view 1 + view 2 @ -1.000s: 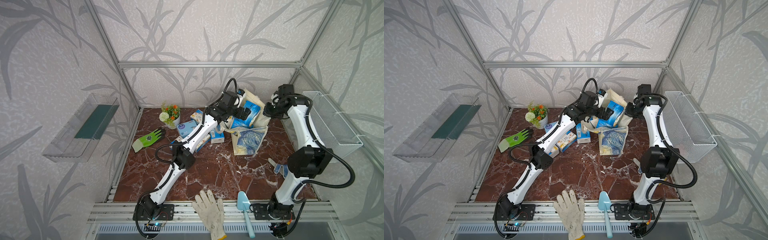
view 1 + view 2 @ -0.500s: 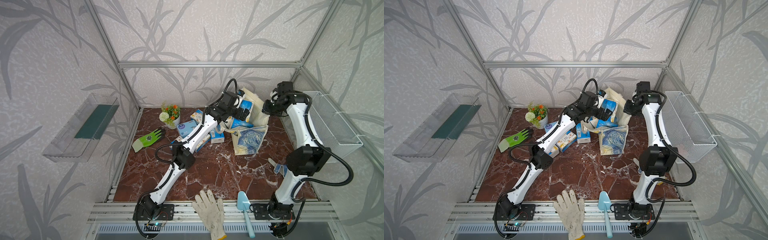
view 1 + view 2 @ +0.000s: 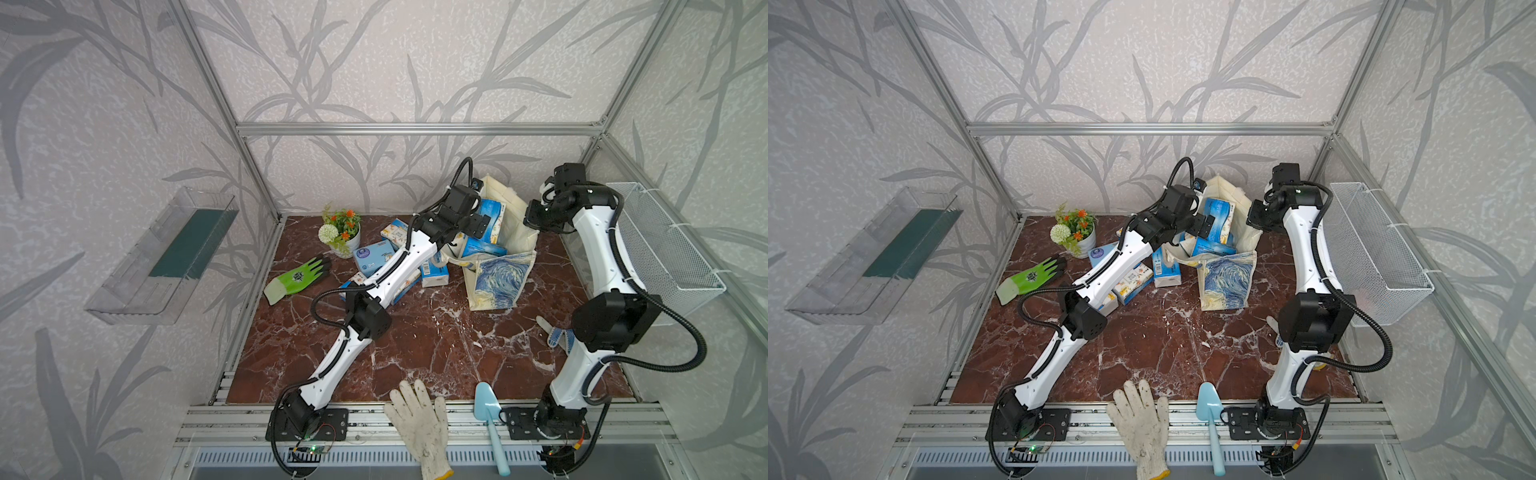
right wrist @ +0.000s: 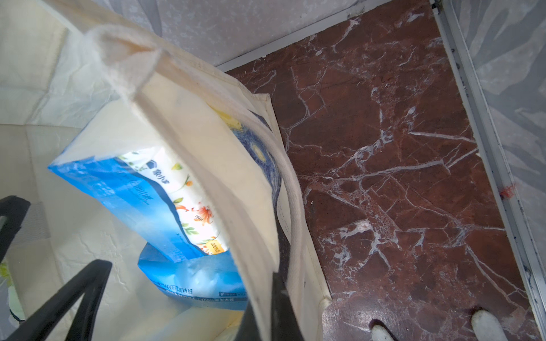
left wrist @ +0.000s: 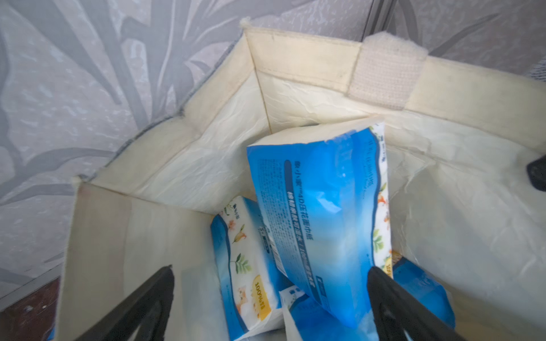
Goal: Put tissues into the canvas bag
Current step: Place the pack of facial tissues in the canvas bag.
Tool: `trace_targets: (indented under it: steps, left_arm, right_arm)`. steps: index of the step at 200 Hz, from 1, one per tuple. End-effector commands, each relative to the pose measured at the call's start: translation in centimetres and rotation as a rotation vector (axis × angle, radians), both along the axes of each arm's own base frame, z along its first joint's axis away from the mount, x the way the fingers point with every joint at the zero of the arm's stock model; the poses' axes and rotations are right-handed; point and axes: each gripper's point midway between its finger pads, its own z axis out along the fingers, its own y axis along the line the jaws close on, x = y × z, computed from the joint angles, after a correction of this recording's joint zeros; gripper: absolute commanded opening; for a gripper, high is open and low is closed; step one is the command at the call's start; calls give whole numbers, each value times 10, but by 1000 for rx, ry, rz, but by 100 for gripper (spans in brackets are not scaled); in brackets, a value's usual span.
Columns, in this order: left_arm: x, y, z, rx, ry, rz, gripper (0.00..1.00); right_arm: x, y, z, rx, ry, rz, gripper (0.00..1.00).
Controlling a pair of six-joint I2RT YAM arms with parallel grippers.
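The canvas bag stands at the back of the table with its mouth wide. My left gripper is open just inside the mouth, holding nothing. One pack of tissues leans upright in the bag in front of it. Two more packs lie beneath. My right gripper is shut on the bag's far wall near its rope handle. Several packs of tissues lie on the table under my left arm.
A flower pot and a green glove sit at the back left. A white glove and a blue trowel lie on the front rail. A wire basket hangs on the right wall. A clear shelf hangs on the left.
The blue pack has tipped from a slant to nearly upright inside the bag. My right arm shifted slightly while holding the bag's wall. My left gripper stayed open at the mouth.
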Motion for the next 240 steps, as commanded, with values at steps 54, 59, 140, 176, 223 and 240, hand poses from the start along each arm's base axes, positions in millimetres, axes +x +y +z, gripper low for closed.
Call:
trace_targets:
  steps: [54,59,140,176,223,240]
  left_arm:
    - [-28,-41,-11,-50,50,-161,99]
    - [-28,-43,-14,-37,39,-156,99]
    - [9,-16,-56,246,-107,20,99]
    - [24,10,-37,271,-147,98,99]
    - [26,32,12,224,-200,162,99]
    - [26,38,25,225,-221,183,99]
  right_arm:
    - [0,10,0,22,5,25,0]
    - [0,10,1,21,3,25,0]
    - [0,11,3,23,-6,27,0]
    - [3,11,2,33,-7,26,0]
    - [3,12,0,33,-4,25,0]
    - [2,12,0,32,-3,26,0]
